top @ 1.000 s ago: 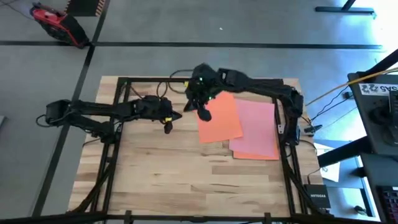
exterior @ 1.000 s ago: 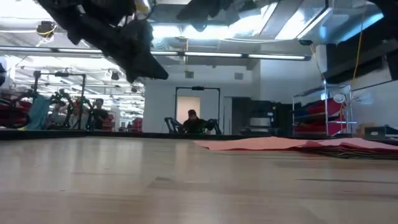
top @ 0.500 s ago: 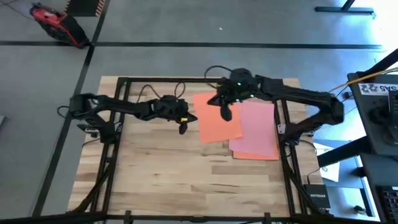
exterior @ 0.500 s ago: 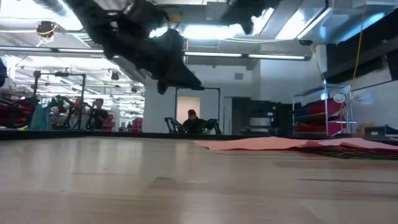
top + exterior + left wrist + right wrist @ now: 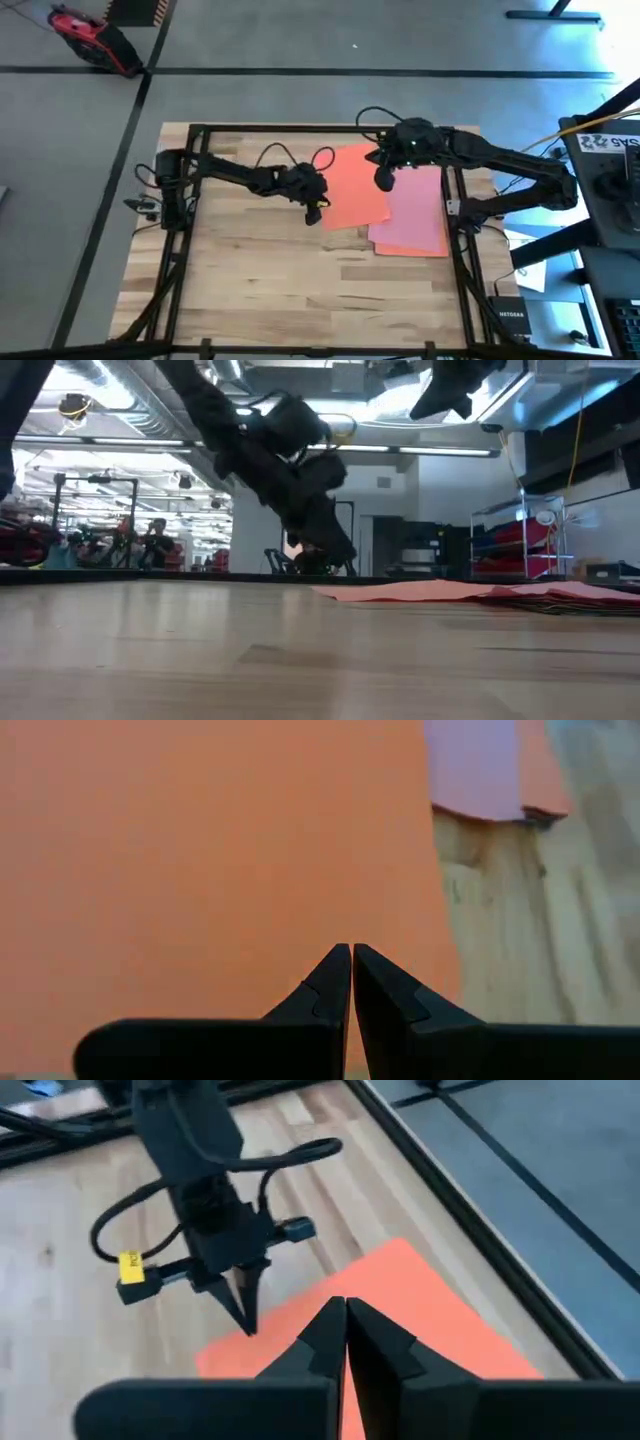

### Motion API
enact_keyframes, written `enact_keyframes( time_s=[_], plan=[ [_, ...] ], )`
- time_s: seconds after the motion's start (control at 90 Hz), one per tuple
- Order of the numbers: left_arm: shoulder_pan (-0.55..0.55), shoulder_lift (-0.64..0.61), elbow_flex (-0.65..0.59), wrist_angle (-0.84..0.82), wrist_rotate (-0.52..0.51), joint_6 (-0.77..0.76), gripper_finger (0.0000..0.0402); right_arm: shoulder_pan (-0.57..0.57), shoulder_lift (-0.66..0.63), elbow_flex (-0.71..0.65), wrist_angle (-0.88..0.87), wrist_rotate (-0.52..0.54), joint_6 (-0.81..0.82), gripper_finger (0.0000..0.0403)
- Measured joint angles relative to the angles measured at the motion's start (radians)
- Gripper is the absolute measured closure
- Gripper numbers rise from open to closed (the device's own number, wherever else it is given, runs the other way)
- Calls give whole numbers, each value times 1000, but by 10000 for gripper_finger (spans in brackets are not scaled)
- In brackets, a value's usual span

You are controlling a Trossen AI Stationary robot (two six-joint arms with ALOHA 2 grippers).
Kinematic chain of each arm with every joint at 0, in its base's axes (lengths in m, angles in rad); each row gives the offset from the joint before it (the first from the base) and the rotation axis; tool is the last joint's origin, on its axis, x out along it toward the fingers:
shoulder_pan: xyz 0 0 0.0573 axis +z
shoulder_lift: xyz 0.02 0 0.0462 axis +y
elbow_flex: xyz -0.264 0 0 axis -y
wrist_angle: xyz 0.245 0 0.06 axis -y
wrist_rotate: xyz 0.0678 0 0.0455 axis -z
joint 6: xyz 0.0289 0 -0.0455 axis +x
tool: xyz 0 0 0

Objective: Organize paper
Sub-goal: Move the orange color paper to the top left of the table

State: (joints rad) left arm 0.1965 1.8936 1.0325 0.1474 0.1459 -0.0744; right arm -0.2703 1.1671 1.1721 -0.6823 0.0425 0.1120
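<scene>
A wooden surface [image 5: 260, 260] inside a dark frame carries the work, with a wide workshop beyond it in the low view. The left gripper [image 5: 314, 215], its fingers pressed together with nothing between them, hangs at the near-left corner of the orange sheet [image 5: 355, 190], tips pointing down at the paper's edge. Past that gripper the orange sheet runs on, tilted and overlapping a pink sheet [image 5: 415, 205] that lies on more sheets below. The right gripper [image 5: 383, 180], also pressed together and empty, hovers over the seam between orange and pink, near the far side of the surface.

To do this well, I judge the left gripper should press lightly on the orange corner and slide it square over the pink sheet. Too much force would buckle thin paper. The right gripper could pin the stack so it does not drift.
</scene>
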Motion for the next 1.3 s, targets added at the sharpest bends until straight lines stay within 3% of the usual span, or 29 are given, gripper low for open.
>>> enact_keyframes(
  time_s=[0.556, 0.744, 0.989, 1.3],
  plan=[
    [6, 73, 22, -135, 2, 4, 402, 0, -1, 0, -2, 2, 13, 403],
    [4, 24, 21, -286, -5, 6, 402, 0, -1, 0, -2, 2, 13, 403],
    [9, -57, 16, -513, -90, 27, 402, 0, -1, 0, -4, 2, -10, 403],
    [1, -107, -9, -666, -133, 48, 402, 0, 0, 0, -40, 2, -15, 403]
  ],
)
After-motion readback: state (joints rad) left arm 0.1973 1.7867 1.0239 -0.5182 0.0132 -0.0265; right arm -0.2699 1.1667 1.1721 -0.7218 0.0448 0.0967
